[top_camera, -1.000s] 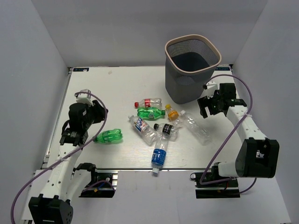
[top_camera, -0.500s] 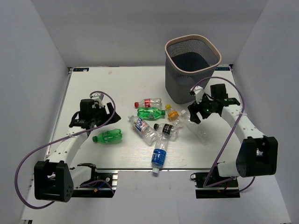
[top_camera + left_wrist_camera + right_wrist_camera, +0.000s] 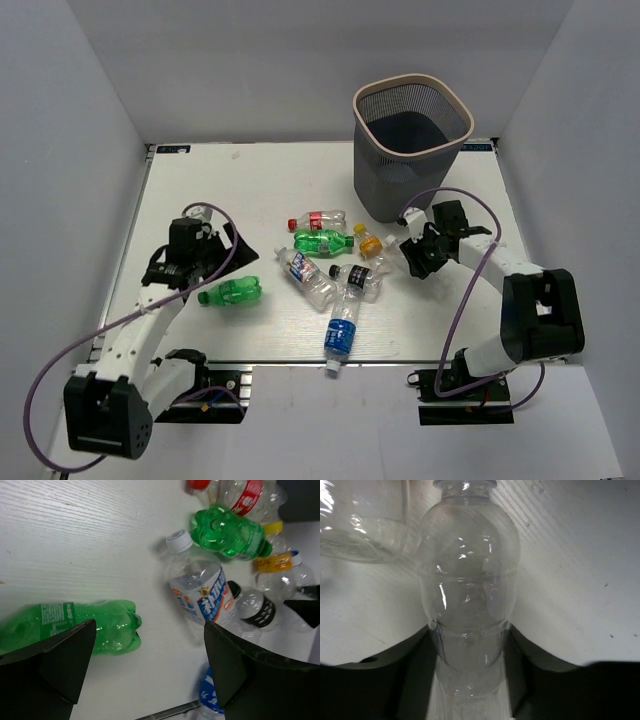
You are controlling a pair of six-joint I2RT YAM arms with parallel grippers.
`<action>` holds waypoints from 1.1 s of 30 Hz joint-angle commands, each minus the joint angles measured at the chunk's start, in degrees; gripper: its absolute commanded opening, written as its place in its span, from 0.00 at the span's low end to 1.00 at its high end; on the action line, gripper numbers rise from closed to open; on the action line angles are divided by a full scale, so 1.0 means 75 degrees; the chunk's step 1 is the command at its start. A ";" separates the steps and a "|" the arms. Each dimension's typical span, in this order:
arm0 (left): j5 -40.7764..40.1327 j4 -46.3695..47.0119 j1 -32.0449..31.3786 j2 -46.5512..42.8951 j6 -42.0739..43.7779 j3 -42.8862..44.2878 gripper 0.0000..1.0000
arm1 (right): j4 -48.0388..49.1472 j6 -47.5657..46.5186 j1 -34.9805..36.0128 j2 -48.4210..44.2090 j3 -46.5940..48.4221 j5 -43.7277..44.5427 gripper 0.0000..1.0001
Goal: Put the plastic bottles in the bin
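The bin, a dark mesh basket with a pale rim, stands at the back right. Several plastic bottles lie mid-table: red-labelled, green, yellow-capped, white-and-blue labelled, black-labelled and blue-labelled. Another green bottle lies apart on the left. My left gripper hangs open over the table, its left finger above that bottle's side. My right gripper is shut on a clear bottle lying on the table; in the top view that gripper mostly hides it.
White walls close in the table on the left, back and right. The front edge runs just below the blue-labelled bottle. A second clear bottle's base lies close beside the held one.
My left gripper opened and swung right and down toward the lone green bottle. My right gripper dropped from beside the bin onto the clear bottle and closed on it.
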 commanded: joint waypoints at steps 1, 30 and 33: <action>-0.0607 -0.0601 -0.0042 -0.0876 -0.1635 0.0059 0.98 | 0.0040 -0.0183 0.0027 -0.0003 -0.0139 -0.0040 0.44; -0.1614 -0.1844 -0.0042 -0.0972 -0.6536 -0.1008 0.99 | 0.4175 0.3519 0.0695 -0.0204 0.6903 -0.3339 0.19; -0.1614 -0.1738 -0.0042 -0.0878 -0.6536 -0.1079 0.99 | 0.4408 0.3088 0.0648 0.0254 0.7186 -0.2143 0.21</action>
